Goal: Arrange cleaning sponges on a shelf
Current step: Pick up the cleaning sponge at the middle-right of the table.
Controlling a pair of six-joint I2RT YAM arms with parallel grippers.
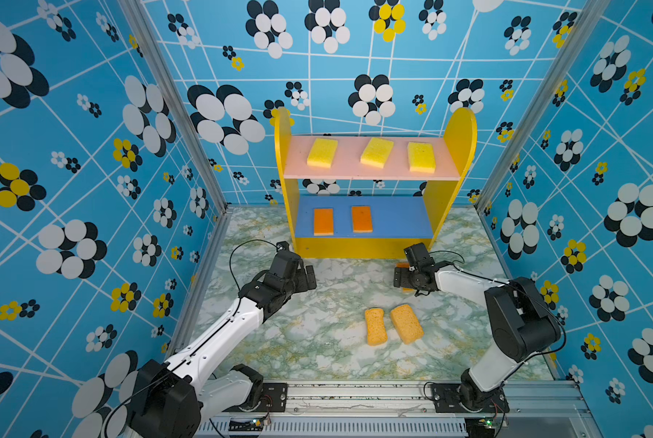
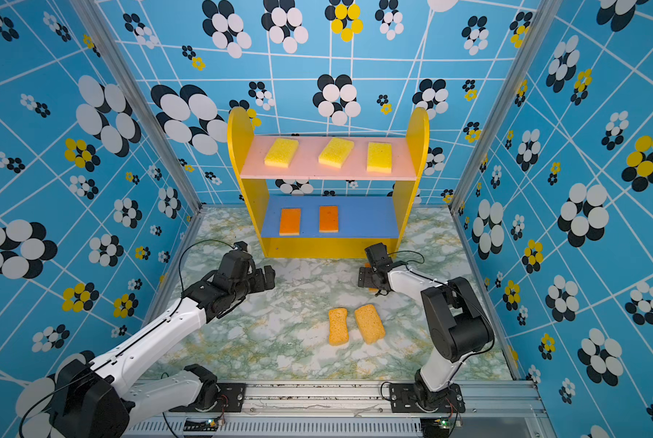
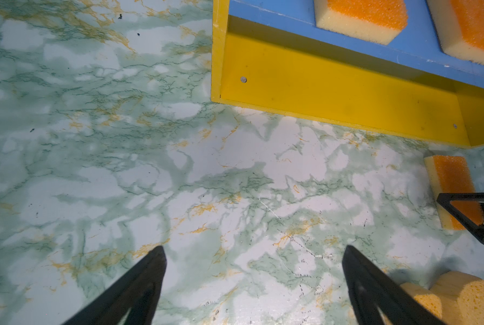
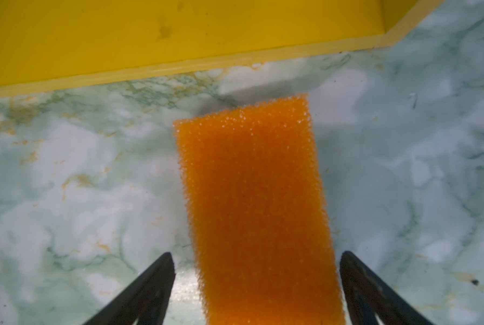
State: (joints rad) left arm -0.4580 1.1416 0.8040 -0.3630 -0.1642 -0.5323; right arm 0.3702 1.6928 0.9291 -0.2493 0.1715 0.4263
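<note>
The left tool (image 1: 305, 280) hung spread over bare counter (image 1: 328, 364), while the right tool (image 4: 256, 270), spread astride the last orange sponge (image 4: 252, 202) before the shelf (image 1: 359, 248), risked squashing or skewing the sponge.

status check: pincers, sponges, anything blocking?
Left pincer open, empty. Right pincer open, straddling third orange sponge on table, not yet gripped. Blue board has a free spot. Nothing blocking.
</note>
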